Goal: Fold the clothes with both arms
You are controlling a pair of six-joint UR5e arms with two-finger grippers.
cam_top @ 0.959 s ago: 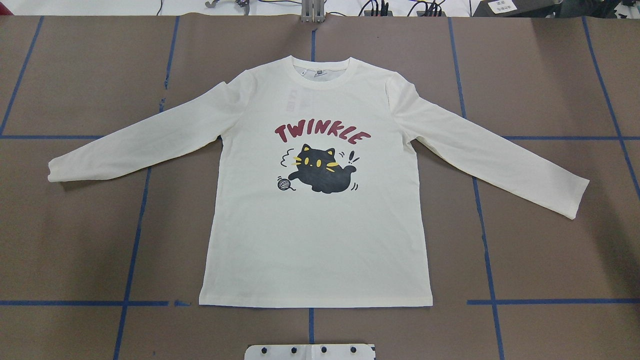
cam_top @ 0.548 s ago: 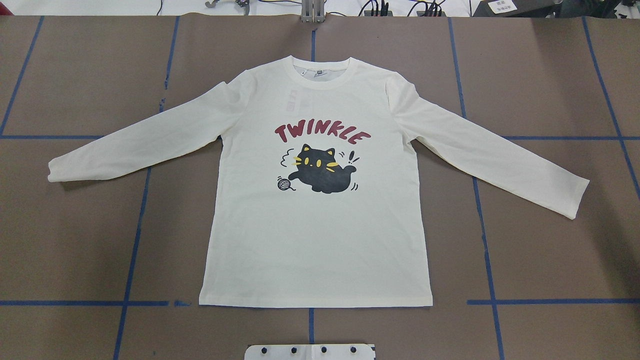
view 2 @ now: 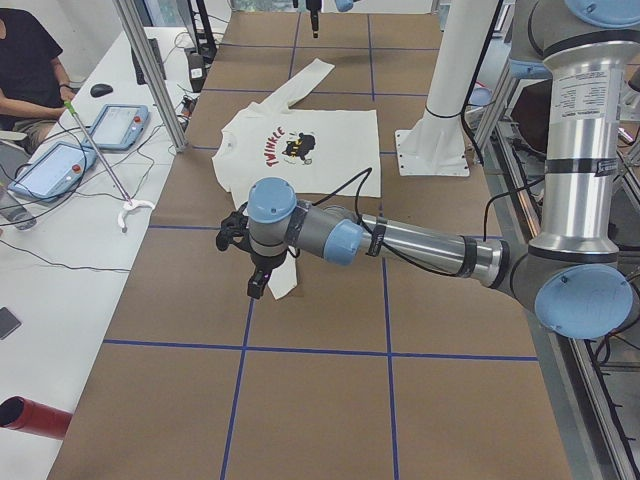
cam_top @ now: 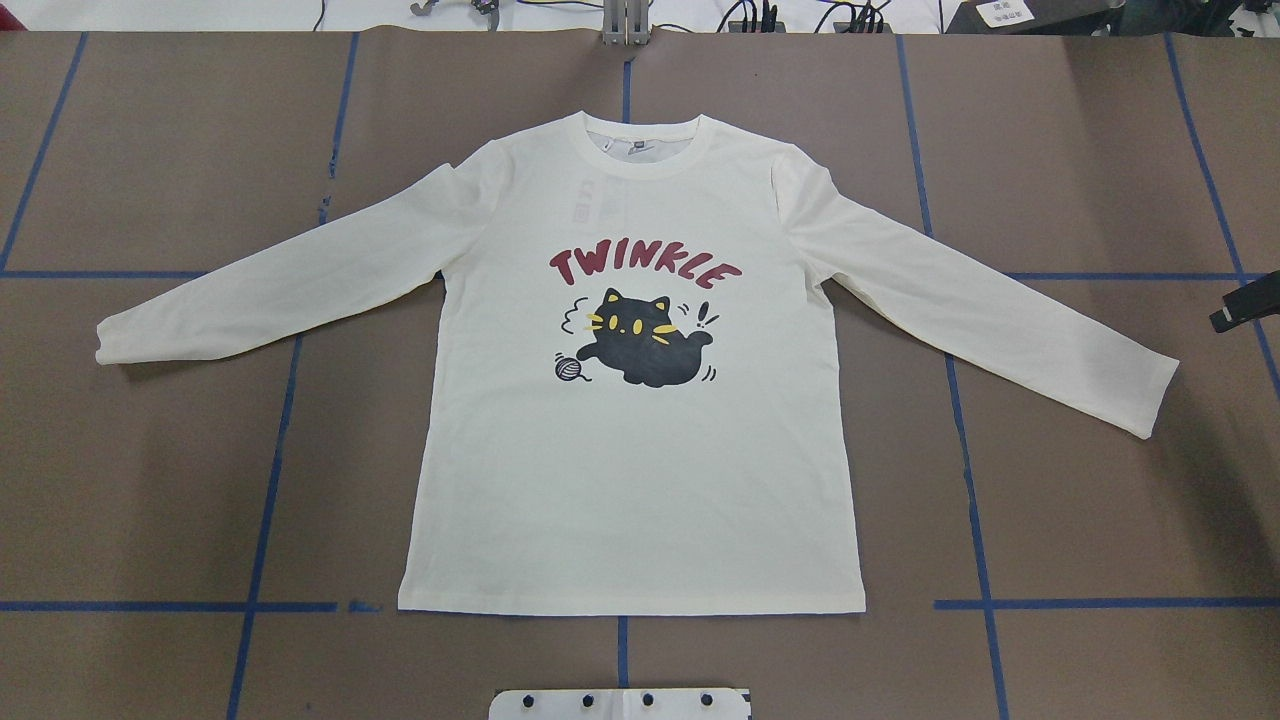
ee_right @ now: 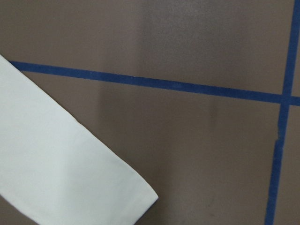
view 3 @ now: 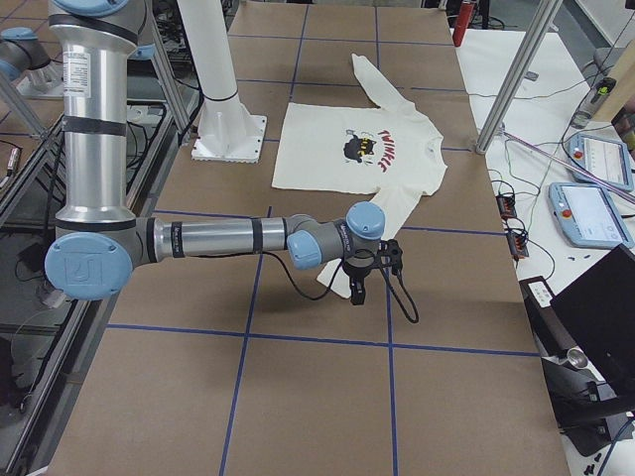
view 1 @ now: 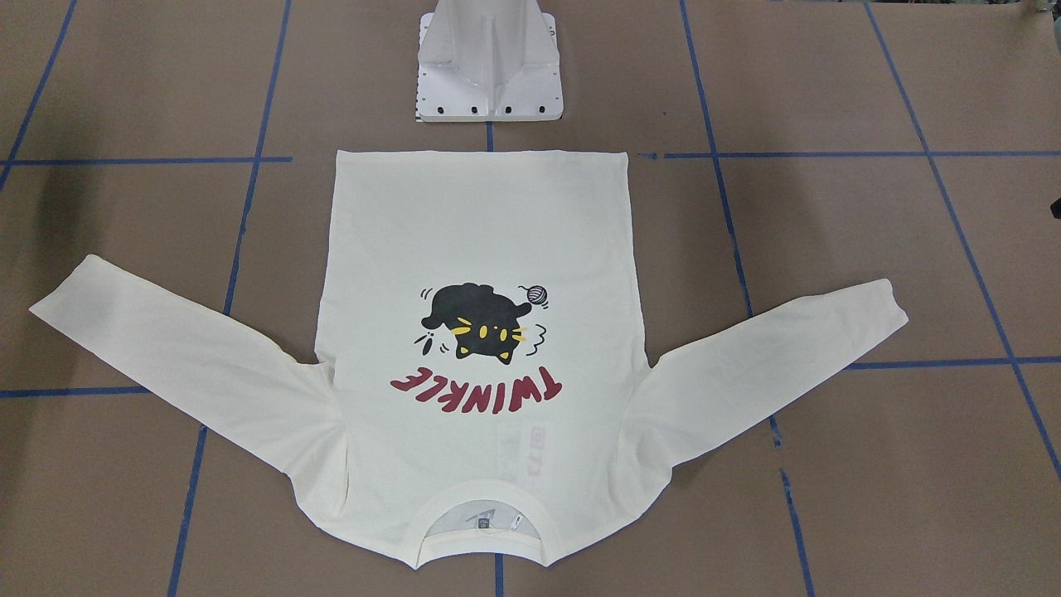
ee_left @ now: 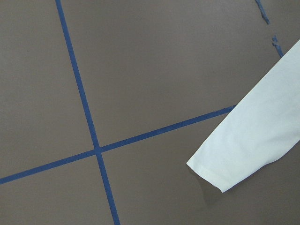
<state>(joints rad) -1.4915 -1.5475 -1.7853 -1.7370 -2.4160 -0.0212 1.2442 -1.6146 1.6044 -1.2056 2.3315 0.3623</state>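
The cream long-sleeved T-shirt (cam_top: 630, 480) lies flat and front up, with the black cat and the red "TWINKLE" showing. Both sleeves are spread out to the sides. My left gripper (view 2: 256, 285) hangs over the left sleeve's cuff (ee_left: 243, 145). It shows only as a black sliver in the front-facing view (view 1: 1057, 206). My right gripper (view 3: 357, 288) hangs just beyond the right sleeve's cuff (ee_right: 61, 173). It pokes in at the right edge of the overhead view (cam_top: 1240, 305). No fingers show in either wrist view. I cannot tell whether either gripper is open or shut.
The white base pedestal (view 1: 489, 66) stands just behind the shirt's hem. Blue tape lines (cam_top: 265, 480) cross the brown table. A side table with tablets (view 2: 110, 125), a grabber stick (view 2: 100, 150) and a seated person (view 2: 25, 60) lies beyond the far edge.
The right gripper has come into the overhead view at its right edge, near the right cuff. The shirt has not moved.
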